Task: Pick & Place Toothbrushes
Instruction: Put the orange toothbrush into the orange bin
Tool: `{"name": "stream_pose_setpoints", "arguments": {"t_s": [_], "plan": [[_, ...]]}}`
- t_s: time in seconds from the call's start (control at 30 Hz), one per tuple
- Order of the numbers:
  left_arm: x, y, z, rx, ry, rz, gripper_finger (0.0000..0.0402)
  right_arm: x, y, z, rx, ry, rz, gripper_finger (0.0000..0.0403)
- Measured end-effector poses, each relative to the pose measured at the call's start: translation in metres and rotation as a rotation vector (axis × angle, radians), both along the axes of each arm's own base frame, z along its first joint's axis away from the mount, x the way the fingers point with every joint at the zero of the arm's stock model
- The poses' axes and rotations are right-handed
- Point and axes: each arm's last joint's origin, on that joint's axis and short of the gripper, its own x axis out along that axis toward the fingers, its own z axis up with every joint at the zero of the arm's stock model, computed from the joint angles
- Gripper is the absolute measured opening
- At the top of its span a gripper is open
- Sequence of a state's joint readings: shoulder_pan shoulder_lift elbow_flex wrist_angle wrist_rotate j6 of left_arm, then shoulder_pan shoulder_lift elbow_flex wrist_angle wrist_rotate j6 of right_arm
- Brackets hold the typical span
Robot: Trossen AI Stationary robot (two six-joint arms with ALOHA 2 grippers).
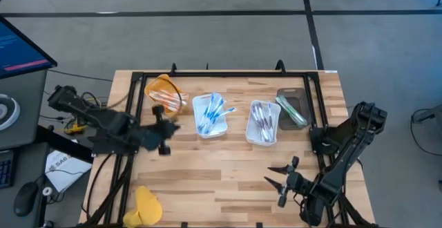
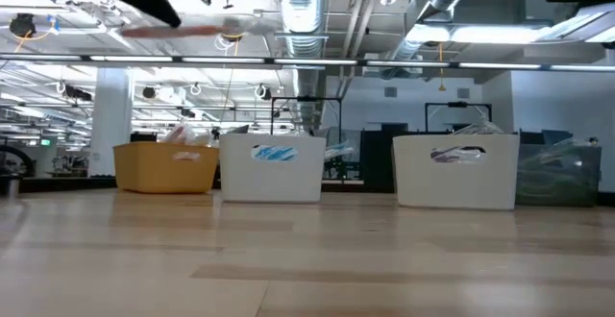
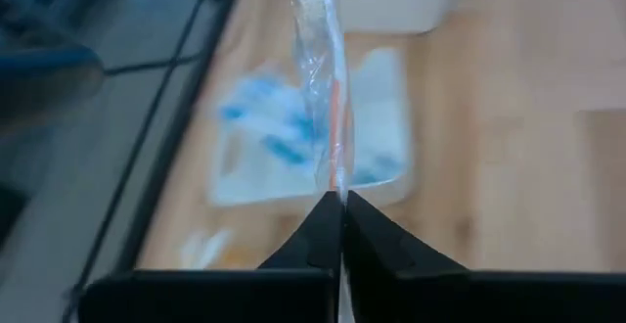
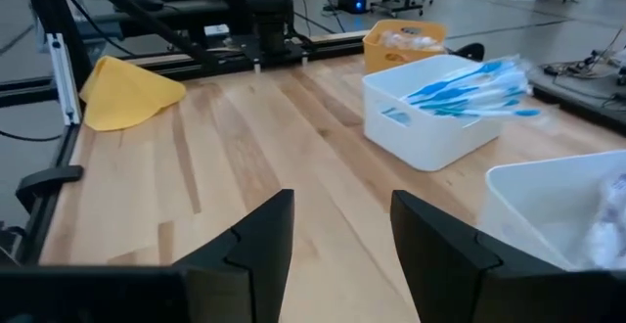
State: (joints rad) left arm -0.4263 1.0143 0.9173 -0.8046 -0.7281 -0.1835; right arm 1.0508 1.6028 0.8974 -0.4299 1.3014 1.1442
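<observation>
One wrapped toothbrush [image 3: 331, 117] we see pinched in the clenched left gripper [image 3: 341, 206], sticking out ahead of its fingertips, above the table in front of the yellow tray [image 1: 164, 93]. Right gripper [image 4: 341, 227] hangs spread, holding nothing.

Arms: two, both dark, nearly black, built of blocky jointed segments with a matte finish.
Left pincer [image 1: 164, 123]: black, squat head with short side lugs; in the left wrist view its two fingers [image 3: 377, 250] are flat black wedges tapering to thin tips.
Right pincer [image 1: 282, 179]: black, with two slim pointed prongs; in the right wrist view its fingers [image 4: 259, 235] are broad, angular black plates with bevelled edges.
Right arm links: long, narrow black struts with rounded joint housings.
</observation>
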Motion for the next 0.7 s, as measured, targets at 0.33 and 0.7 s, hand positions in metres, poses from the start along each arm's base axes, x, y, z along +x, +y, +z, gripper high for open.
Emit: {"name": "stream_pose_setpoints", "arguments": {"t_s": [0.33, 0.7], "plan": [[-0.016, 0.085, -0.001, 0.029, 0.224, 0.293, 0.0002, 0.006, 0.007, -0.003, 0.094, -0.027, 0.004, 0.0164], [-0.015, 0.137, -0.021, -0.033, 0.476, 0.416, 0.0001, 0.007, 0.009, -0.003, 0.124, -0.022, 0.014, 0.0167]]}}
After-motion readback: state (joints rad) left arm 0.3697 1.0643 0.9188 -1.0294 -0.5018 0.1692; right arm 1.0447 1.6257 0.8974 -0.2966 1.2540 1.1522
